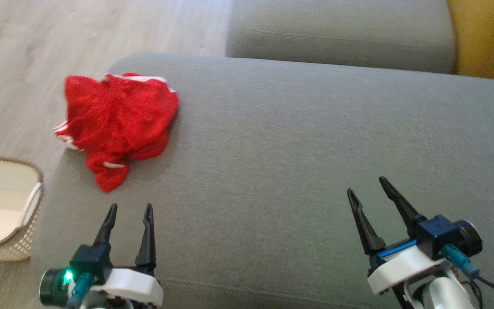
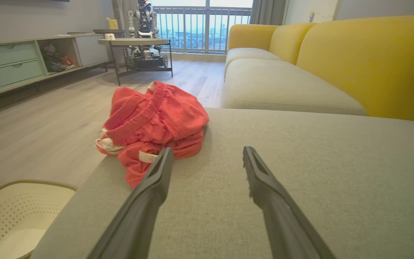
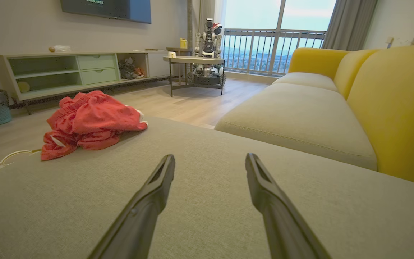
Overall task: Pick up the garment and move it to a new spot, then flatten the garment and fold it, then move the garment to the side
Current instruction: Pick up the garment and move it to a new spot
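Observation:
A crumpled red garment (image 1: 116, 122) with white trim lies at the far left edge of the grey sofa cushion (image 1: 298, 163), partly overhanging it. My left gripper (image 1: 130, 208) stands open just in front of the garment, nothing between its fingers. In the left wrist view the garment (image 2: 155, 120) sits a short way ahead and left of the left gripper (image 2: 207, 154). My right gripper (image 1: 366, 184) is open over the cushion's right part, far from the garment. From the right wrist, the garment (image 3: 90, 122) lies to the far left of the right gripper (image 3: 210, 160).
A cream laundry basket (image 1: 2, 201) stands on the wooden floor left of the cushion. A second grey seat cushion (image 1: 341, 34) and a yellow backrest (image 1: 487, 38) lie beyond. A side table (image 3: 194, 68) and a low cabinet (image 3: 67, 72) stand across the room.

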`<state>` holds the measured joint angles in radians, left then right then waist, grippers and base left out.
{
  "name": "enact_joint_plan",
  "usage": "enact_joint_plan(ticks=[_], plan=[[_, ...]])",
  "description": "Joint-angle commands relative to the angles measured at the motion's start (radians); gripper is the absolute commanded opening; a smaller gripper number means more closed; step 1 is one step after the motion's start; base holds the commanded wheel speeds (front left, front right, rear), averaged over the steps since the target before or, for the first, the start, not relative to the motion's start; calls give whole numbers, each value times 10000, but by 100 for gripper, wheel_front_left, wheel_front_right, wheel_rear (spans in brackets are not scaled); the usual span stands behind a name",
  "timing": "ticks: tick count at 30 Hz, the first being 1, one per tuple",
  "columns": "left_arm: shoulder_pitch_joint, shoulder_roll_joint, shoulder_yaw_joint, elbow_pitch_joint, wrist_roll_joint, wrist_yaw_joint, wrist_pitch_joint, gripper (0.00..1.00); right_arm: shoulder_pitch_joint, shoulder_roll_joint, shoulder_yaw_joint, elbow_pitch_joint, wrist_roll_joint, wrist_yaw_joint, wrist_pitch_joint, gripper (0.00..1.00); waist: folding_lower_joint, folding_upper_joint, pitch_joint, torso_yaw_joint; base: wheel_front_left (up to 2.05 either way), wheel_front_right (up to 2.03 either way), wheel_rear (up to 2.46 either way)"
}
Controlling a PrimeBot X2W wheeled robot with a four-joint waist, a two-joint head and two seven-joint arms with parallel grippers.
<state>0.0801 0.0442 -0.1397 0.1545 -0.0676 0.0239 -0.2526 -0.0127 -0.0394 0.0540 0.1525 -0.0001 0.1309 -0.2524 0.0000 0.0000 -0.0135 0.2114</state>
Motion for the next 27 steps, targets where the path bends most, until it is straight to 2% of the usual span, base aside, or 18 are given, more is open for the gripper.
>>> enact_joint_plan(ticks=[1,10,17,21,25,27], plan=[[-292,63,406,-312,-57,49,-91,100,-145,-108,283,-203,35,-2,-93,100,0,0,-158,721,0,0,0],[-144,62,574,-413,-32,78,-91,100,-20,-108,382,-158,12,-2,-93,100,0,0,-47,1732,0,0,0],[-335,70,725,-610,-120,162,-92,100,-95,-108,447,-180,-123,-2,-93,100,0,0,275,1955,0,0,0],[-1150,262,848,-843,33,78,-92,100,-216,-108,476,-233,-289,-2,-93,100,0,0,619,1890,0,0,0],[-2733,833,913,-399,214,-232,-20,100,-478,-108,423,-238,-595,-2,-93,100,0,0,1046,1637,0,0,0],[-3781,1180,931,63,241,-474,406,100,-626,-108,443,-257,-739,-2,-93,100,0,0,1324,1453,0,0,0]])
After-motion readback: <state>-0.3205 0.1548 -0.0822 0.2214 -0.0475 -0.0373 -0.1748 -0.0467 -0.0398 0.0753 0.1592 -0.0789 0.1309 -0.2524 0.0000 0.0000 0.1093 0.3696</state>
